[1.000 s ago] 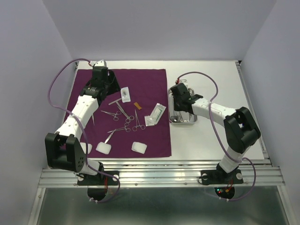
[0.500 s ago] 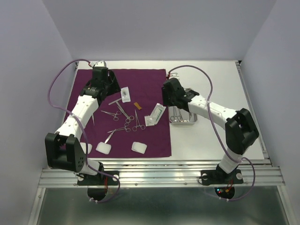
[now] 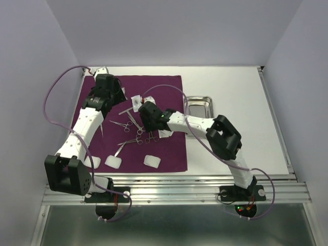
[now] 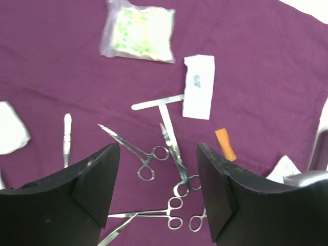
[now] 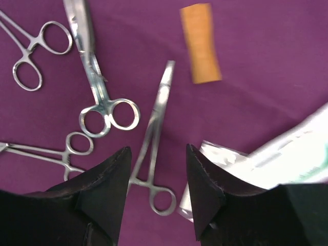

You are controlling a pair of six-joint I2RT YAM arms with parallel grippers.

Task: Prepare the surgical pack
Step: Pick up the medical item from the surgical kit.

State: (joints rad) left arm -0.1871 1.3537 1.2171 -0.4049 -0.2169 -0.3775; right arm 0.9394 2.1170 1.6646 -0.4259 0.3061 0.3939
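Cloth drape [image 3: 169, 87], deep purple and matte, spread flat over the left half of a white table [image 3: 241, 138]. Strewn across its middle: slim shiny steel forceps [image 5: 154, 128] and scissors [image 5: 97, 77] with ring handles, a stubby orange strip [image 5: 200, 42], a white paper packet [image 4: 199, 86] with dark print too small to read, a clear pouch [image 4: 138, 32] of pale green-yellow contents. Only from above: soft white gauze pads [image 3: 113, 162] along the near edge, and a rectangular steel tray [image 3: 201, 106] just beside the cloth's right edge. Left gripper [image 4: 158, 148] over the far side of the cloth, black fingers spread, nothing between. Right gripper [image 5: 158, 151] low above the forceps, likewise parted and empty; beside it a blurred glossy packet [image 5: 277, 148] with unreadable green lettering.
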